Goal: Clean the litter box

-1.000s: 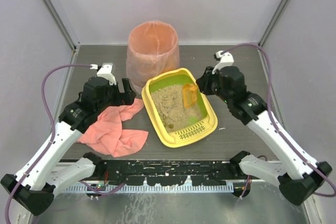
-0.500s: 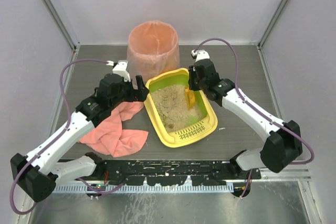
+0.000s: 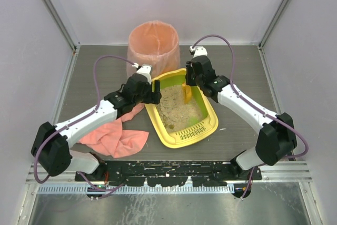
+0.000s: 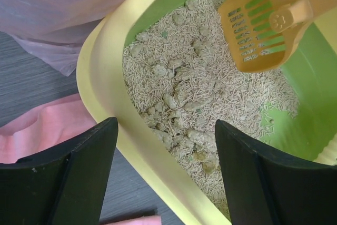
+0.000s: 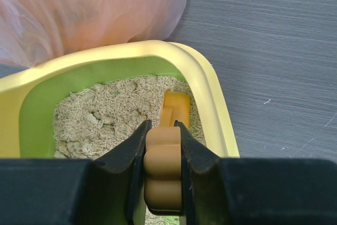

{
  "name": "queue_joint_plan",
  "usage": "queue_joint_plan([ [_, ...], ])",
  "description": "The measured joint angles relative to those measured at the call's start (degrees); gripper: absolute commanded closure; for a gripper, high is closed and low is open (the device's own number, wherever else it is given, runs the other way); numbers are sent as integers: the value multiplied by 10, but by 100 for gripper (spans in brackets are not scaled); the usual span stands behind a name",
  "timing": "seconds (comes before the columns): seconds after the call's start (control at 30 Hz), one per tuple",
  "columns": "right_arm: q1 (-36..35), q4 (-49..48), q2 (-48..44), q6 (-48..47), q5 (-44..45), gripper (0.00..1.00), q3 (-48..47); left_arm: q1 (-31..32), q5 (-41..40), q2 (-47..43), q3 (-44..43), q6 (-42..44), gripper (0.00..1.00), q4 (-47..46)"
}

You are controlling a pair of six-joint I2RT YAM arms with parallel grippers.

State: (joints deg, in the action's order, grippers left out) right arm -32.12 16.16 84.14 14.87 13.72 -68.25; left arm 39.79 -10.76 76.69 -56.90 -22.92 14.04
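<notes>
Left gripper [image 4: 166, 127] stands apart, the yellow rim of the litter box [image 4: 105, 61] running between its fingers. Right gripper [image 5: 162, 130] is clamped on the handle of the orange scoop [image 4: 258, 35] — scoop head just ahead of it, held above the litter [image 4: 179, 93] — with the pink-lined bin [image 3: 154, 46] beyond.

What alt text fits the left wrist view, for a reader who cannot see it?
The open left gripper straddles the yellow rim of the litter box, one jaw over beige litter, one outside near a pink cloth. An orange slotted scoop sits over the litter, upper right.
</notes>
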Motion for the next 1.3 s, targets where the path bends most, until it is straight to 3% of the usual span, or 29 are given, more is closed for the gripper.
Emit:
queue_joint_plan([
  [0.33,17,-22,2,42,-60,99,5,7,-20,31,-2,15,32,-5],
  [0.53,33,-84,-3,82,-70,99,49,8,-30,46,-10,26,34,-2],
  [0.97,38,-276,-88,220,-32,99,241,11,-47,69,-31,44,40,25],
  [1.3,37,-423,-96,332,-12,99,354,14,-51,74,-39,60,42,37],
])
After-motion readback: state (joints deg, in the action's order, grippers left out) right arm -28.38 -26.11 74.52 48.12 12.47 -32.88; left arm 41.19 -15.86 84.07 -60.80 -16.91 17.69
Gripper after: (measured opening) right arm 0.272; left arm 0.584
